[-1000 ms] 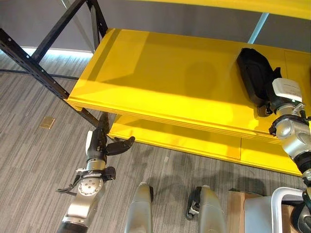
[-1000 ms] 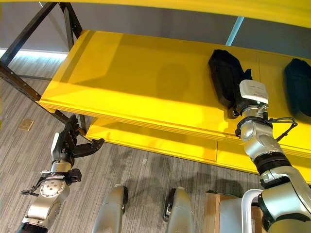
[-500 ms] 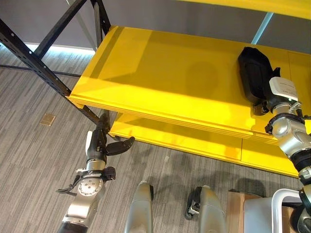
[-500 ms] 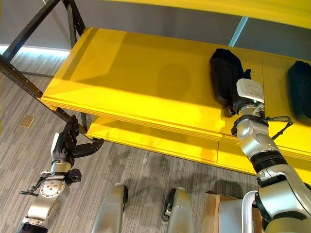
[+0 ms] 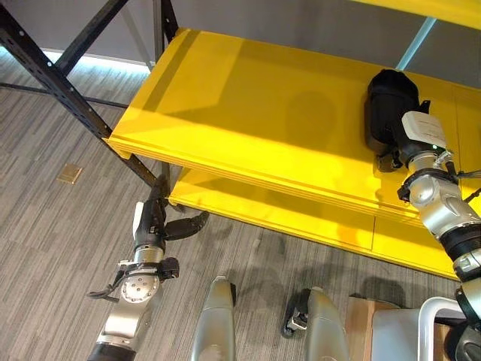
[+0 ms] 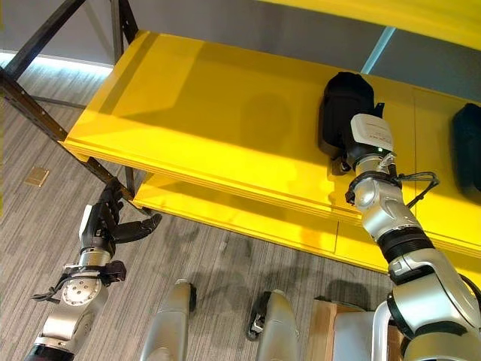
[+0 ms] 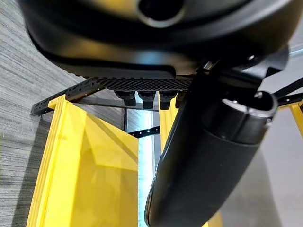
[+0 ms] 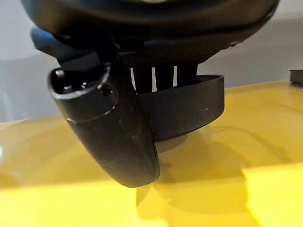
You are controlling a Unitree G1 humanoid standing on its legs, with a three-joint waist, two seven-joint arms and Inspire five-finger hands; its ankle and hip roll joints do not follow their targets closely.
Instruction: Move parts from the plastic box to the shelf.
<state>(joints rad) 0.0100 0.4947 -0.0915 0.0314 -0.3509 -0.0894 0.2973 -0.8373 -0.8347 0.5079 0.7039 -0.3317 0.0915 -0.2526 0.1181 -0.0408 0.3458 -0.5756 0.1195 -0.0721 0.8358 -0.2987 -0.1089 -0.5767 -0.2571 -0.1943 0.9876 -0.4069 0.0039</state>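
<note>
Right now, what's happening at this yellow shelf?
The robot's right hand holds a black part over the yellow shelf, fingers and thumb closed around it, apparently about to set it down. Another black part already lies further right on the shelf. The left hand hangs low by the shelf's front edge, open and holding nothing.

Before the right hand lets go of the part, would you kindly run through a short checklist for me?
1. Black part over the yellow shelf: ok.
2. Right hand curled round the part: ok.
3. Part resting fully on the shelf: cannot tell.
4. Clear of the second black part further right: ok.
5. Left hand idle, open, low by the shelf's front edge: ok.
</note>
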